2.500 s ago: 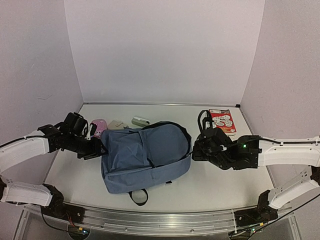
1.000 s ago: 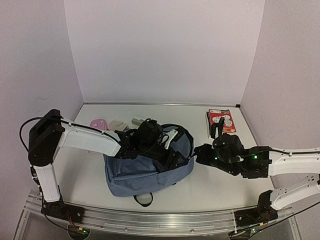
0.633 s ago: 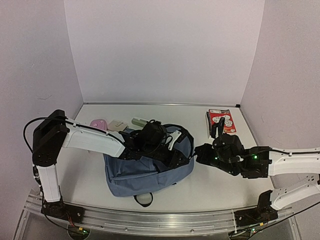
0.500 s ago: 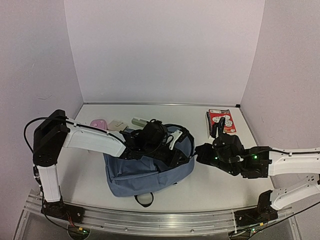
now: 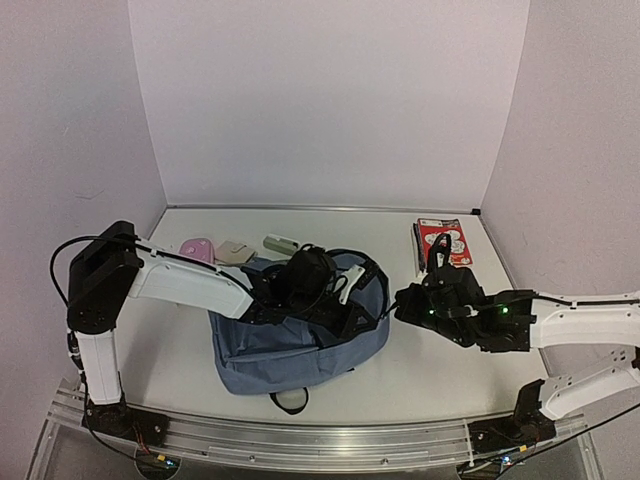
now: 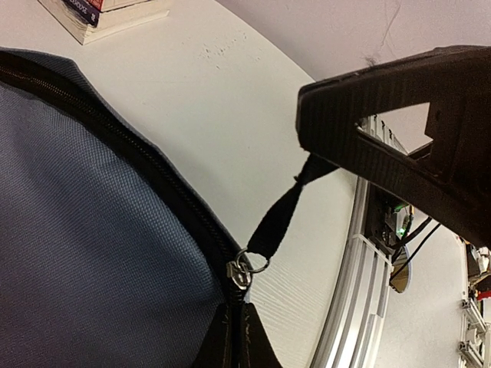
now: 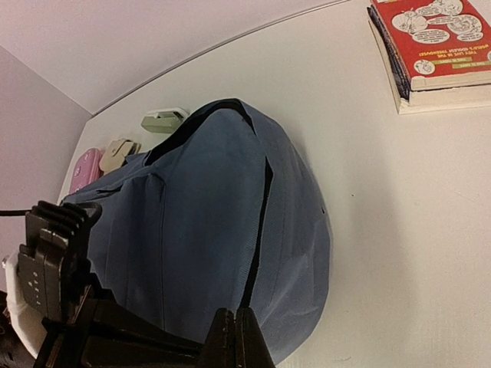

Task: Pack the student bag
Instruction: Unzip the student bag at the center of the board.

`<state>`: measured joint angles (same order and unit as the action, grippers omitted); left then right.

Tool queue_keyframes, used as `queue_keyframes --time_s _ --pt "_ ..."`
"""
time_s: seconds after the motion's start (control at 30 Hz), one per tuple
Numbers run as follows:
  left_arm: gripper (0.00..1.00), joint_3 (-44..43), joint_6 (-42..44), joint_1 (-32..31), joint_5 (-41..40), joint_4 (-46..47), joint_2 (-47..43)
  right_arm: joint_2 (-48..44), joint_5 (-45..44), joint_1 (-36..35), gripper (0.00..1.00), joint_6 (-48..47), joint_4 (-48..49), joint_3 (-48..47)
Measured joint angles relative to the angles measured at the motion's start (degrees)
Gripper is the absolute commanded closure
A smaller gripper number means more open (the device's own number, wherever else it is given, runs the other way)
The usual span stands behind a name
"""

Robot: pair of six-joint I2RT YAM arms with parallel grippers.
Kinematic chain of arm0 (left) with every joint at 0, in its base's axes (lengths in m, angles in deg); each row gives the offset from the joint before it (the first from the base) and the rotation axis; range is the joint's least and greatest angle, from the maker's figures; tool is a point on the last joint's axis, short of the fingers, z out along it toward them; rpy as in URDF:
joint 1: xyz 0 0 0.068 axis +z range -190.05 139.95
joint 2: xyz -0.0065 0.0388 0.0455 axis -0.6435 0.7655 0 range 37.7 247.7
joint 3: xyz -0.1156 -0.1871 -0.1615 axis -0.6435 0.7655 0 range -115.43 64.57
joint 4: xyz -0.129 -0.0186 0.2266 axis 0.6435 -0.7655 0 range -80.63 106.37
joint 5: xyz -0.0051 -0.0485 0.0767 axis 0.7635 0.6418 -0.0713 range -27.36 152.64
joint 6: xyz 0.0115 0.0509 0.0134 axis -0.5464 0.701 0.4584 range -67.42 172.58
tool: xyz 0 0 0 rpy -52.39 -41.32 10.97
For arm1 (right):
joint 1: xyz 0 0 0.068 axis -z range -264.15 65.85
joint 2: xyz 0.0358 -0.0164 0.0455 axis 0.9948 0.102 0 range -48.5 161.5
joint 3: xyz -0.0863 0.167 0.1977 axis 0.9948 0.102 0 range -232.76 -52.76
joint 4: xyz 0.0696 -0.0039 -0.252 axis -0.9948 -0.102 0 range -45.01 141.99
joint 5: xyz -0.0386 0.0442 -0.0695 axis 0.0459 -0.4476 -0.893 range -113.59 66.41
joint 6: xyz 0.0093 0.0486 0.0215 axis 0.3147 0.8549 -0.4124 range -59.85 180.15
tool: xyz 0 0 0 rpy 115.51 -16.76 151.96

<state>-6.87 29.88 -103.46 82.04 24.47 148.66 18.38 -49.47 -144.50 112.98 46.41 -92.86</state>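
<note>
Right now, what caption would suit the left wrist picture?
Taut zip strap runs from the bag's zipper up to the right pincer.

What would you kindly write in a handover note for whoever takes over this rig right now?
Left end effector: shut on the student bag's edge by the zipper.
Right end effector: shut, pinching the zip pull, strap taut.
The bag lies between the arms, with the books far right and the pink item, beige item and green item behind it.
Done: nothing visibly packed.
To do: work the zip, load the items.
</note>
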Motion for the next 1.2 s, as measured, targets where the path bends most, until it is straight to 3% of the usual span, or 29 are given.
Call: queue_keyframes --time_s 0.63,1.2 --pt "1.0 8.95 -4.9 -3.37 0.1 0.64 -4.62 7.07 2.77 5.15 1.0 -4.25 0.01 -3.58" --pt "1.0 17.88 -7.91 -6.26 0.02 -6.33 -14.23 17.05 8.39 11.16 1.0 -7.89 5.77 -7.34"
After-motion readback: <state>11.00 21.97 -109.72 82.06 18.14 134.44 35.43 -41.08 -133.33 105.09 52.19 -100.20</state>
